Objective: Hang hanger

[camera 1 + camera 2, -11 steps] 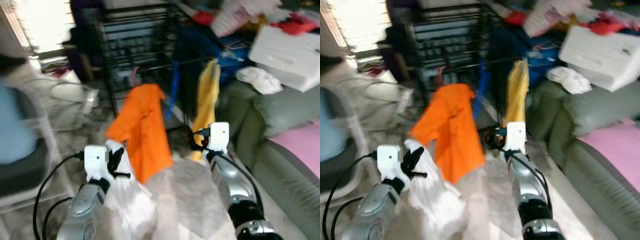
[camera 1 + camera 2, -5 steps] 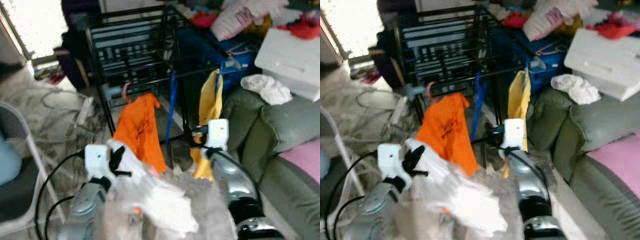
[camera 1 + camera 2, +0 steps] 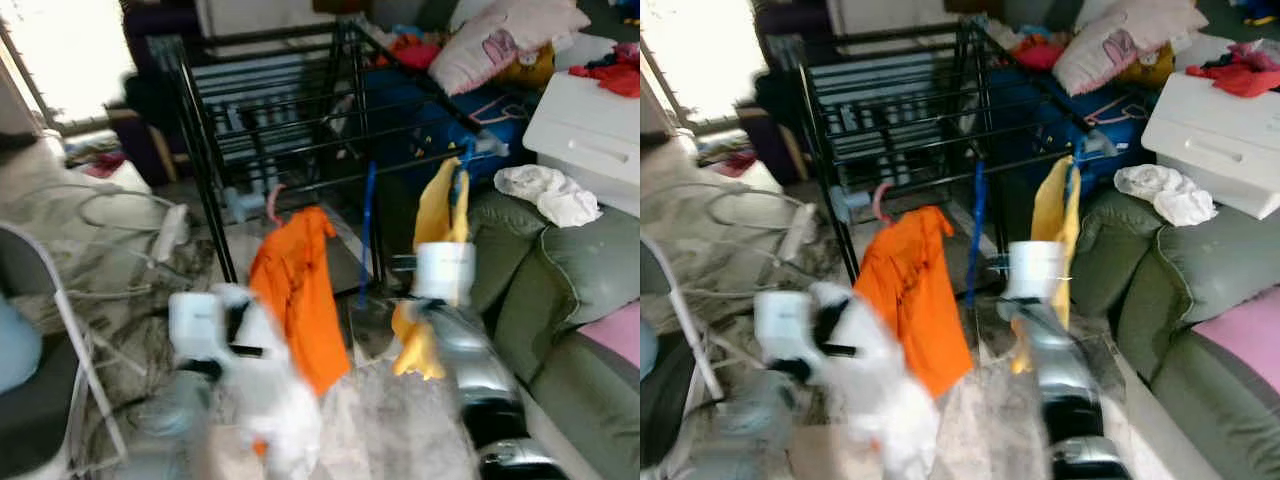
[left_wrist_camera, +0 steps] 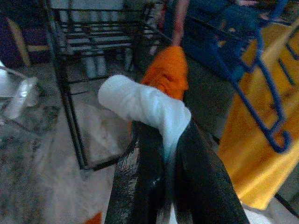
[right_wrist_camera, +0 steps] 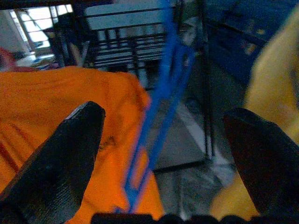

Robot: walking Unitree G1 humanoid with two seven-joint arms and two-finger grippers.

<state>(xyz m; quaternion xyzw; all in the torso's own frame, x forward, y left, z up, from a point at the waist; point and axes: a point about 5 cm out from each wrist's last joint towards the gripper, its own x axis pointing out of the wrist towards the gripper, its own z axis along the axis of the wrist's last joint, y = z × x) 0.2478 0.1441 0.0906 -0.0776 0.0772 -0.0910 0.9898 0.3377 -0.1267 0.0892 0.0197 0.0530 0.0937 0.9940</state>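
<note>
Two claws, left [image 4: 166, 154] pinching white cloth [image 4: 140, 105] (right [image 5: 163, 154] agape)

we see a green sofa [image 3: 560, 280] at right, with a pink cover [image 3: 612, 335] on its seat and a crumpled white cloth [image 3: 548, 192] on its arm. behind it stands a white box [image 3: 590, 125] bearing red cloth [image 3: 1240, 78]. a pale cushion [image 3: 505, 45] lies farther back. white cables [image 3: 110, 235] trail over the floor at left.
</note>
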